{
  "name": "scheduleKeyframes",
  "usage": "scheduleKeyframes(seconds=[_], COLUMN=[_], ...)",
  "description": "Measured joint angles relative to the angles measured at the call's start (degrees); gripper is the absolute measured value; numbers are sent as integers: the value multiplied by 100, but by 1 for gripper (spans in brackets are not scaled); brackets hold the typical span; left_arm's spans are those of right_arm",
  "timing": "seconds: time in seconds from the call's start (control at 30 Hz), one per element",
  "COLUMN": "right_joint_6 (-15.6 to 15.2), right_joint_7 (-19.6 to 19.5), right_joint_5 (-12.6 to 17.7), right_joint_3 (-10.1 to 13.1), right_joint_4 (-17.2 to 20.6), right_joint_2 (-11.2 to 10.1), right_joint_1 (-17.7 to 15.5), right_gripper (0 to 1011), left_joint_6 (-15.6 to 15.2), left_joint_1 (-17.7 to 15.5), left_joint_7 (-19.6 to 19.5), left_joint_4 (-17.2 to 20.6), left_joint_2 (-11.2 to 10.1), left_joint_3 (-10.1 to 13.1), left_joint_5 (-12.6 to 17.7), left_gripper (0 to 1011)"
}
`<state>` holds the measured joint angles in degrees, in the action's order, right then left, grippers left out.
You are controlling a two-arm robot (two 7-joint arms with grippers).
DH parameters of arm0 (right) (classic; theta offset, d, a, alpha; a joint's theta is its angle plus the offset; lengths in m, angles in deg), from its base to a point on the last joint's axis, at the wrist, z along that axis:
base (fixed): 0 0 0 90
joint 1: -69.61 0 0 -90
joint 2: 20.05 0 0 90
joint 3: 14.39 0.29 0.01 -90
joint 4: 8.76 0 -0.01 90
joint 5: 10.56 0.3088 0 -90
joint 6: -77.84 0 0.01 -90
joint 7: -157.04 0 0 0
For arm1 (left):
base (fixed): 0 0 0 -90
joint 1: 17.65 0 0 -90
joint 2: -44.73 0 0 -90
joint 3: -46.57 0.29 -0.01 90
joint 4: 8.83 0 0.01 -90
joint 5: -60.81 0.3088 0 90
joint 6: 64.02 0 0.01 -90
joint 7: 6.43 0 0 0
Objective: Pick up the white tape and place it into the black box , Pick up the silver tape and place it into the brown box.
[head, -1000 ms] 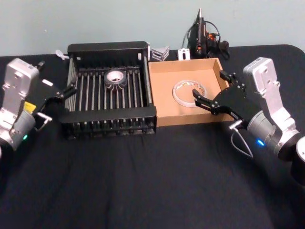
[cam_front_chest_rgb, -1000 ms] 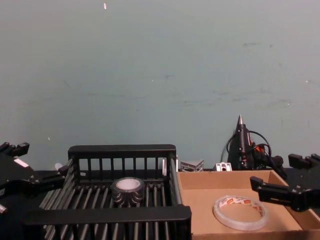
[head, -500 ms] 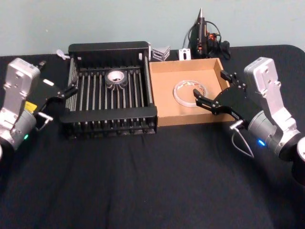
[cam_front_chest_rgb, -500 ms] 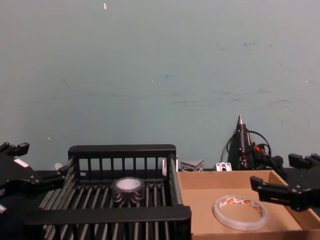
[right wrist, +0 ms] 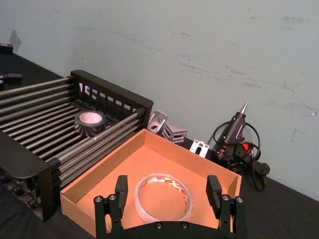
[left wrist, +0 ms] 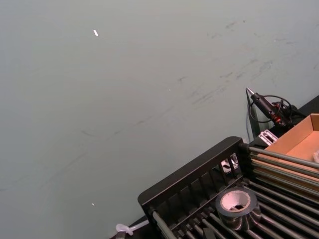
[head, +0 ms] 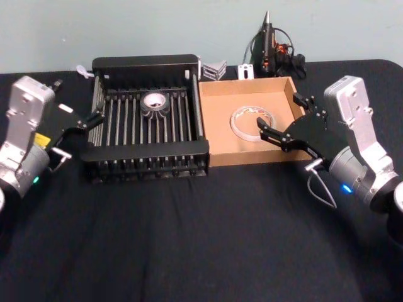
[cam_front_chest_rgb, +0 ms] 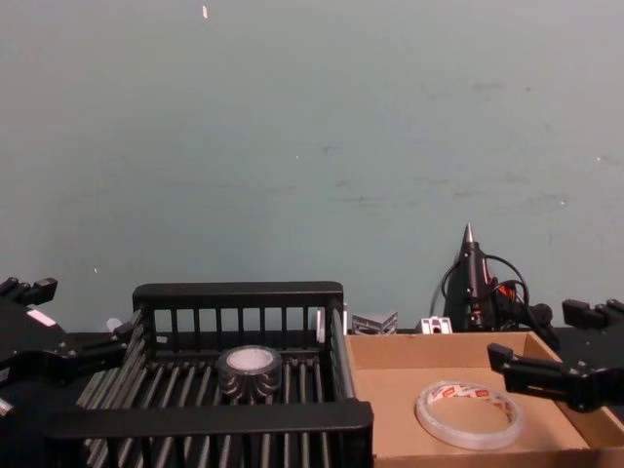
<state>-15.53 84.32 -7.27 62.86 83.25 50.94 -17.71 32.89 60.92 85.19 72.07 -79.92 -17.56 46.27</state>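
Holding still, both arms, with nothing shifted: silver tape [head: 153, 100] lying on the slats toward the black box's far wall, white tape [head: 250, 123] flat in the brown box [head: 249, 154] just right of it. Neither placement done yet, both tapes still to be moved. Left gripper [head: 80, 121] off the black box's left wall, fingers spread and empty; right gripper [head: 281, 119] over the brown box's right rim, fingers wide apart, holding nothing. Silver tape small, thick, grey-sided, pale on top; white tape wide, thin, translucent, red print inside.
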Motion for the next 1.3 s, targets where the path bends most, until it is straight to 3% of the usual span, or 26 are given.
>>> scheduleKeyframes(seconds=[1.3], right_joint_6=[1], right_joint_7=[0], right_joint_5=[0], right_joint_3=[0], right_joint_4=[0], right_joint_2=[0], right_joint_1=[0], right_gripper=[1000], left_joint_6=[0], left_joint_1=[0], left_joint_7=[0], left_joint_4=[0], left_joint_2=[0], left_joint_3=[0], left_joint_5=[0], left_gripper=[1001])
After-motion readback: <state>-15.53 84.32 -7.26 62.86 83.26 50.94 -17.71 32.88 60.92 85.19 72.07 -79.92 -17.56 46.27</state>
